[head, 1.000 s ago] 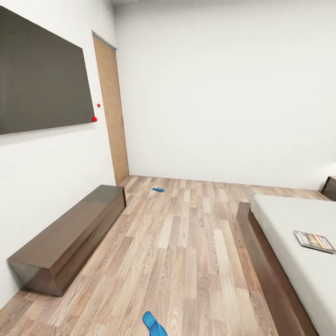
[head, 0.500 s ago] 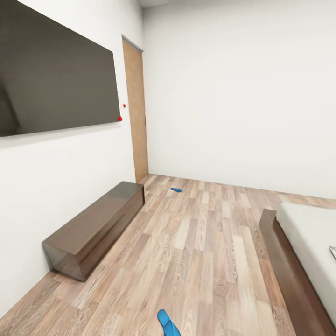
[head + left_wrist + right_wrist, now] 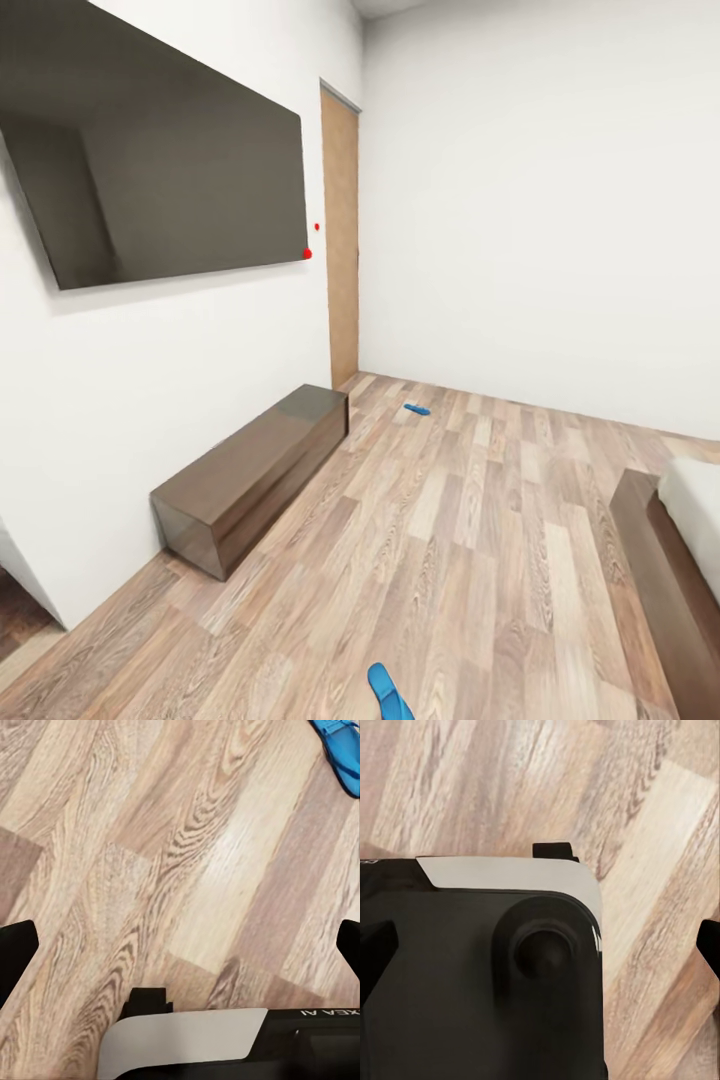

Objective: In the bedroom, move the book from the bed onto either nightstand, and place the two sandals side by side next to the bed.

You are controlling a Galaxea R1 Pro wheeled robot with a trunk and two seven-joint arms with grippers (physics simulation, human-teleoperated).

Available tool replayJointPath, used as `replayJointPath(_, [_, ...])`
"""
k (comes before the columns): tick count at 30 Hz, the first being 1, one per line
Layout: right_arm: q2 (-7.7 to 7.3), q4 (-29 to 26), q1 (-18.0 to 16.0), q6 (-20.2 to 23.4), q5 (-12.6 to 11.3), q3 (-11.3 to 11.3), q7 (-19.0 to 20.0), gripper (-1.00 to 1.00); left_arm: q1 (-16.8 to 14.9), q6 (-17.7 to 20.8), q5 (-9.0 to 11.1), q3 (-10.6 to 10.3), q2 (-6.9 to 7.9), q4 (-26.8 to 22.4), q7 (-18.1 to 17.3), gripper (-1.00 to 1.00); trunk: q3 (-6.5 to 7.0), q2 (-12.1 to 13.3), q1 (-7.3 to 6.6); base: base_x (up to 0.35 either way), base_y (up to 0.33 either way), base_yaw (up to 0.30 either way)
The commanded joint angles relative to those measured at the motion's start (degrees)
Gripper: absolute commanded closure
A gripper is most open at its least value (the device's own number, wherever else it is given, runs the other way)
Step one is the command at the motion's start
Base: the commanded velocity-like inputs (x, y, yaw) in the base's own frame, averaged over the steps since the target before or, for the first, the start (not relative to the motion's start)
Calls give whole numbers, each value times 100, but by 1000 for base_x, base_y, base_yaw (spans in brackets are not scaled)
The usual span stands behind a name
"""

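Grey-brown plank floor [image 3: 470, 540] covers the bedroom, bounded by white walls. A large dark screen [image 3: 170, 170] hangs on the left wall, with two small red dots beside its far lower corner. Below it a low dark brown bench cabinet [image 3: 255, 475] stands against that wall. Beyond the cabinet is a tan wooden door [image 3: 341, 235] near the room's corner.

One blue sandal [image 3: 417, 409] lies on the floor near the far wall, well apart from everything else. A second sandal [image 3: 388, 693] lies at the bottom edge of the head view, partly cut off; the left wrist view catches part of a blue sandal [image 3: 341, 754] on the planks, presumably this one. The two are well apart.

At the right edge, a corner of the bed [image 3: 655, 560] shows: dark brown frame with pale mattress above it.

Left gripper [image 3: 180, 945]: dark fingertips at opposite edges of its wrist view, jaws spread wide, only bare floor between them. Right gripper [image 3: 540, 945]: fingertips likewise set far apart, jaws open, above the robot's own dark body and floor.
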Motion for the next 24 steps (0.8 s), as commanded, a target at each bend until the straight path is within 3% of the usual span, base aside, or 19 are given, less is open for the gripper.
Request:
replayJointPath(1, [1,2,-2,-12,-1,-22,5,-100,1,-9,4,1,0,-7,-1,-100,-5,-3,0,0,0,292])
replayJointPath(24, [1,0,-2,-12,-1,-22,5,-100,1,-9,4,1,0,-2,-2,-100,-5,-3,0,0,0,290])
